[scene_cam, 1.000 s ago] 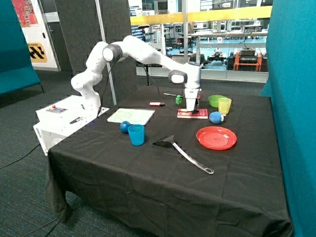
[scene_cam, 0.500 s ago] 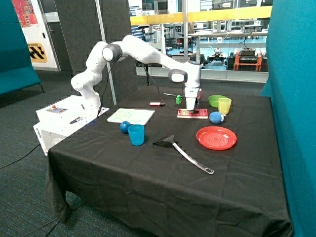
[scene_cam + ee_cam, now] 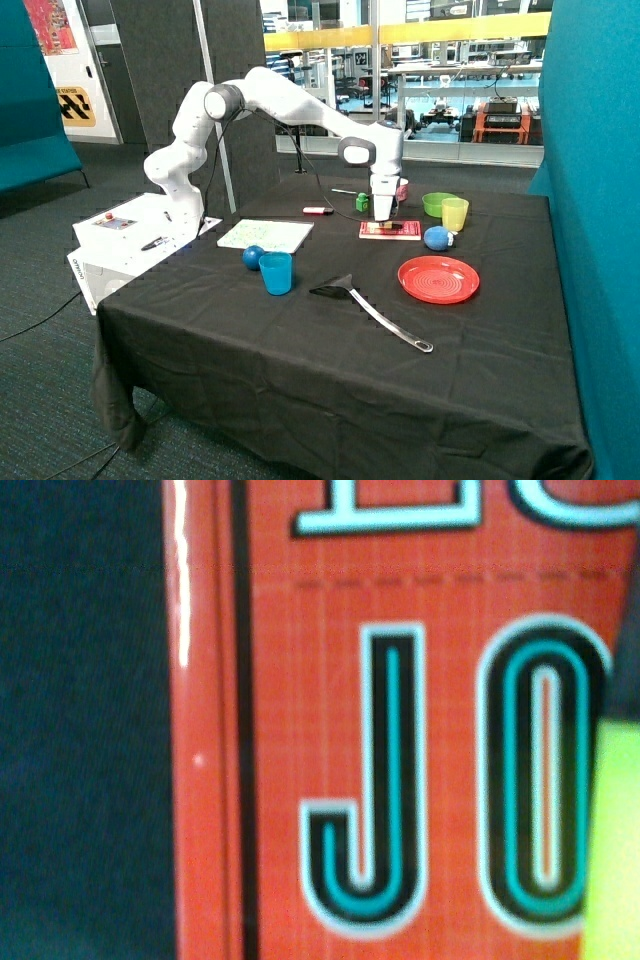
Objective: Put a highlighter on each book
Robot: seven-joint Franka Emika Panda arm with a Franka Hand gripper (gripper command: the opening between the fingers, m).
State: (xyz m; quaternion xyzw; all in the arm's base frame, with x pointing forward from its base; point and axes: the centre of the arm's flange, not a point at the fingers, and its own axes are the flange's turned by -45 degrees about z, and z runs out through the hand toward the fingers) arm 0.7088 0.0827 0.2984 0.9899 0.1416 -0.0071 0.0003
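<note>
On the small red book (image 3: 390, 230), near the far edge of the table (image 3: 300, 340), a pale yellow highlighter (image 3: 612, 830) is lying flat against the cover; the wrist view is showing its pale yellow barrel, dark at one end, resting beside the large pale print. This placement appears to be satisfying one half of the task. The gripper (image 3: 383, 211) is hovering just above the red book, apart from the cover, and neither view is showing its fingers clearly, so whether the jaws are released or clenched cannot be told. The red highlighter (image 3: 317, 211) is lying on the black cloth behind the larger white book (image 3: 266, 235), well apart from its speckled cover; that book is carrying nothing, so the second placement is judged not yet done. Its flat, broad cover is offering an easy landing surface, though a round barrel could be rolling if set down askew. Surrounding objects are standing clear of both books: a blue ball (image 3: 436, 238), a yellow cup (image 3: 455, 214) and a green bowl (image 3: 436, 203) beside the red book, a red plate (image 3: 438, 279), a spatula (image 3: 375, 312) and a blue cup (image 3: 276, 272) nearer the front.
</note>
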